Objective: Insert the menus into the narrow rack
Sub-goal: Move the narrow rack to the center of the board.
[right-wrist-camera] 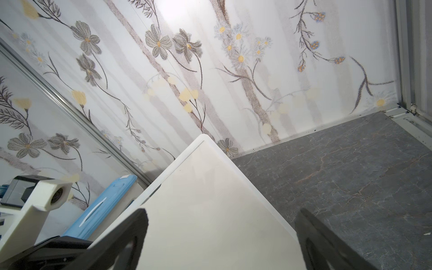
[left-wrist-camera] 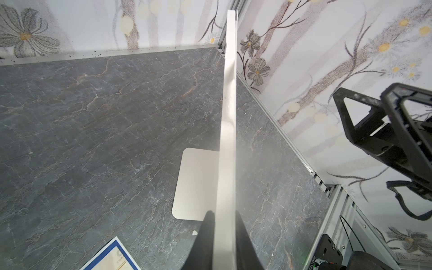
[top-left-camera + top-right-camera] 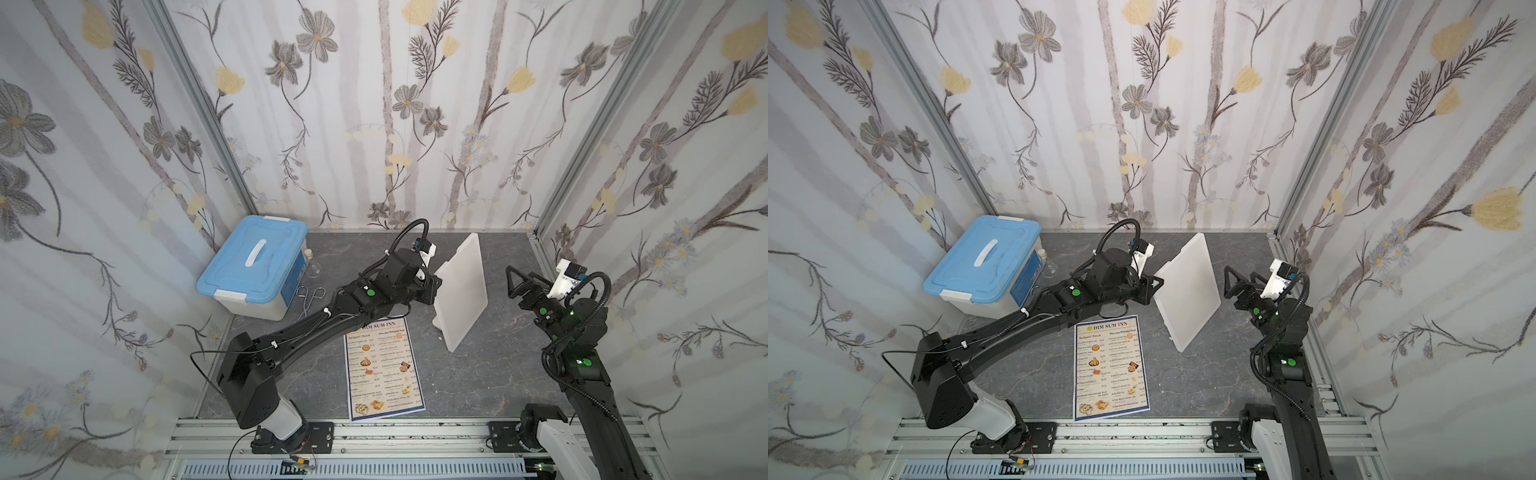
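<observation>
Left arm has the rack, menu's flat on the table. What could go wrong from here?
1. The left gripper pinches the rack at one thin edge only, so it could twist or tip on its small foot.
2. The menu lies flat with its top end right by the left arm; the open right gripper may struggle to lift it and could bump that arm.
3. The right gripper faces the rack's broad side nearby and might knock it.

The blue-bordered cream menu (image 3: pixel 384 370) lies flat, face up, with the thin white rack (image 3: pixel 461 291) upright just beside it.
</observation>
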